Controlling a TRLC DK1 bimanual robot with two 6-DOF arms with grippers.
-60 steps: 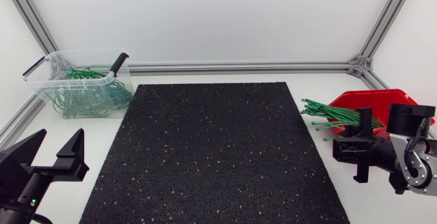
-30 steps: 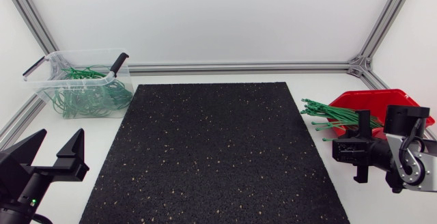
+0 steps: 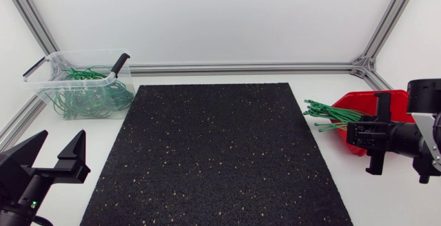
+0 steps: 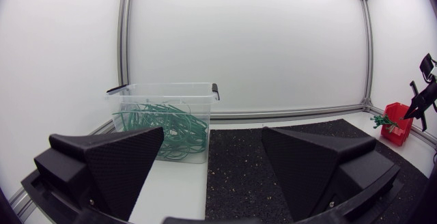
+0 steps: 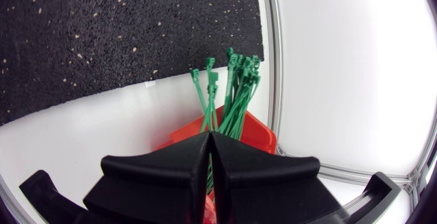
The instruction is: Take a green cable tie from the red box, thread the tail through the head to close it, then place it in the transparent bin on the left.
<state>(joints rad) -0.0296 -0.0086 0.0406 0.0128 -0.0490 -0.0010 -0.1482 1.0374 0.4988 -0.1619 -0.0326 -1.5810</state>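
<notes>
Table: black speckled mat lies over centre.

Red box: at table's right edge, approx. midway along it. A bundle of green cable ties lies in it, ends sticking out over box rim toward mat. In head view the ends do not reach mat; white table shows between.

R gripper: over the red box, just on near-edge side of the bundle. Wrist view: fingers pressed together. A thin green cable tie sits in the seam between them, so clamped on it. Rest of bundle fans out ahead of fingertips over box and bare table, heads overlapping mat's edge in this view.

L gripper: at table's near-left corner, off the mat. Fingers wide apart, nothing between them; same in wrist view.

Transparent bin: far-left corner, lid off, black handles at both ends. Holds a tangle of looped green ties. L wrist view has bin ahead of the gripper, beside mat's far-left corner.
</notes>
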